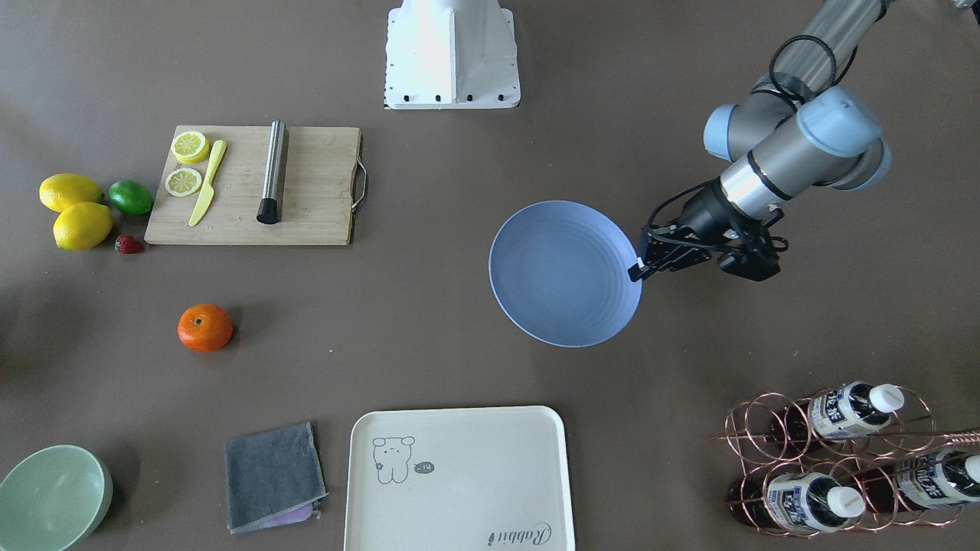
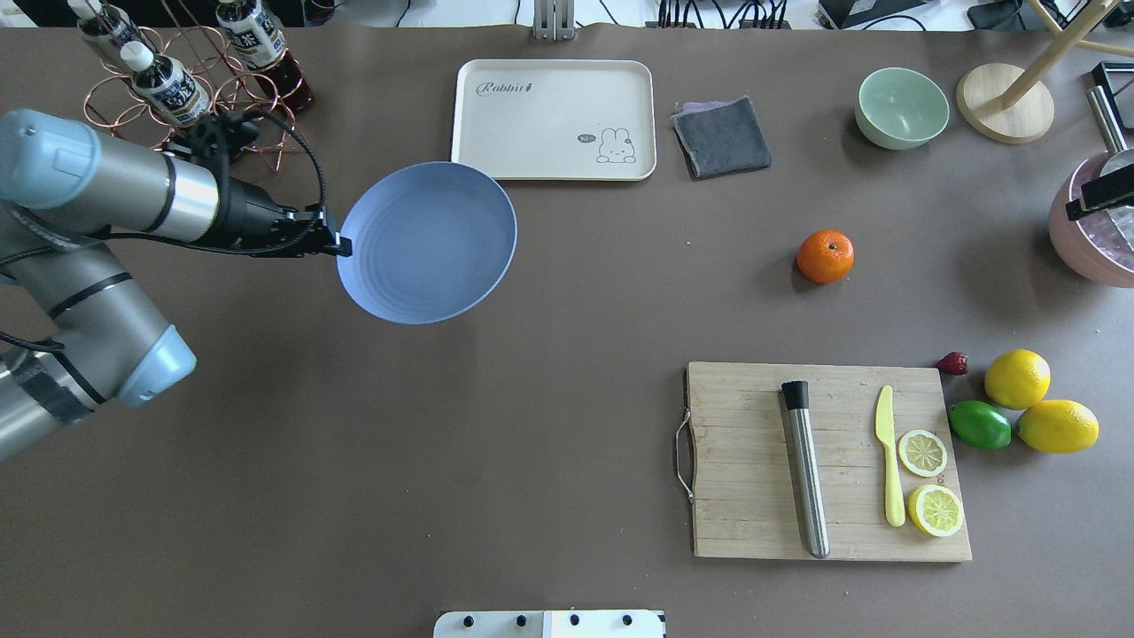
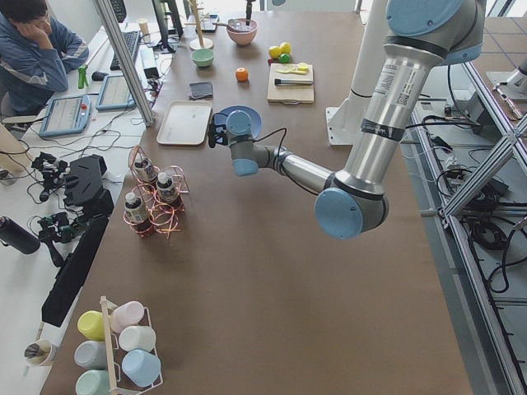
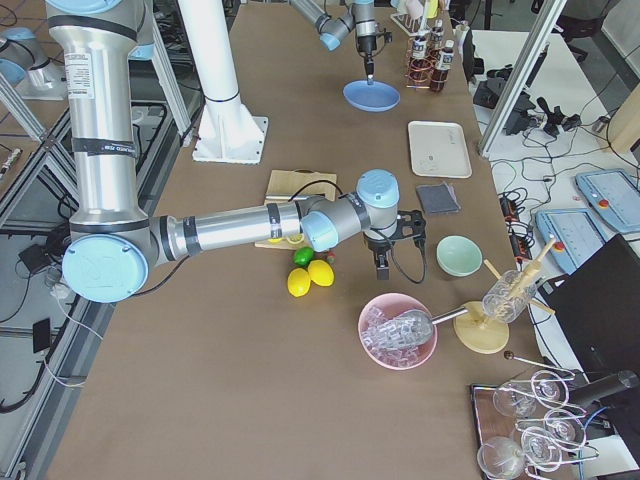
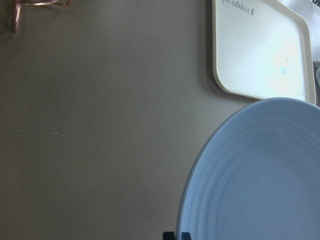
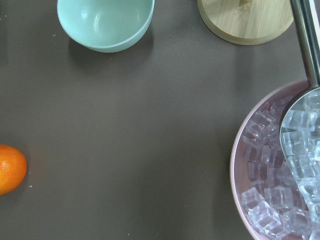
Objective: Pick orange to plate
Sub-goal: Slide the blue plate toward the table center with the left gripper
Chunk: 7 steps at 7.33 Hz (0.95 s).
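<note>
The orange lies alone on the brown table, between the grey cloth and the cutting board; it also shows as the orange and, at the left edge of the right wrist view, the orange. The periwinkle plate hangs above the table, far from the fruit, with nothing on it. My left gripper is shut on the plate's rim, also seen as the left gripper. My right gripper hovers by the pink ice bowl, right of the orange; it is open.
A cream tray and a grey cloth lie beyond the plate. A green bowl, a pink ice bowl and a wooden stand crowd the far right. A cutting board, lemons, a lime and a bottle rack stand elsewhere.
</note>
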Each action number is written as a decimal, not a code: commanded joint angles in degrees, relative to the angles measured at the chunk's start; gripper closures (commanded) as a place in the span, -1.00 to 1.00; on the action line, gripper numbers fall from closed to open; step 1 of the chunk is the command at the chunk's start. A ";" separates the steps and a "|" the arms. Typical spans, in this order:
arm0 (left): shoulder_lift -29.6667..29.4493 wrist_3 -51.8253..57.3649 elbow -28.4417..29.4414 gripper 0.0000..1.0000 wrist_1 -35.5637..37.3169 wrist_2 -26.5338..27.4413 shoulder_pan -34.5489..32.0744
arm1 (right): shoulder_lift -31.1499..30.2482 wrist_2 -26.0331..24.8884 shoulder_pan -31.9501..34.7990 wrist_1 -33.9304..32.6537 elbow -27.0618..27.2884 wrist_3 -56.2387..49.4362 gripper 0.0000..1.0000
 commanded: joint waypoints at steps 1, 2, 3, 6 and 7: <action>-7.22 -0.33 0.49 1.00 10.24 11.17 9.06 | -0.04 0.00 0.00 0.00 -0.07 0.00 -1.00; -8.73 -0.24 1.36 1.00 11.59 13.91 10.83 | 0.04 0.00 0.00 0.00 -0.25 0.00 -1.00; -9.36 -0.16 2.76 1.00 11.60 14.81 11.19 | 0.04 0.00 -0.09 0.00 -0.25 0.00 -1.00; -9.10 0.46 2.43 -0.97 11.51 15.08 11.11 | 0.13 0.00 -0.26 0.00 -0.25 0.00 -1.00; -8.66 0.72 0.69 -0.97 11.95 13.95 9.19 | 0.74 0.09 -0.52 -0.09 0.19 0.79 -1.00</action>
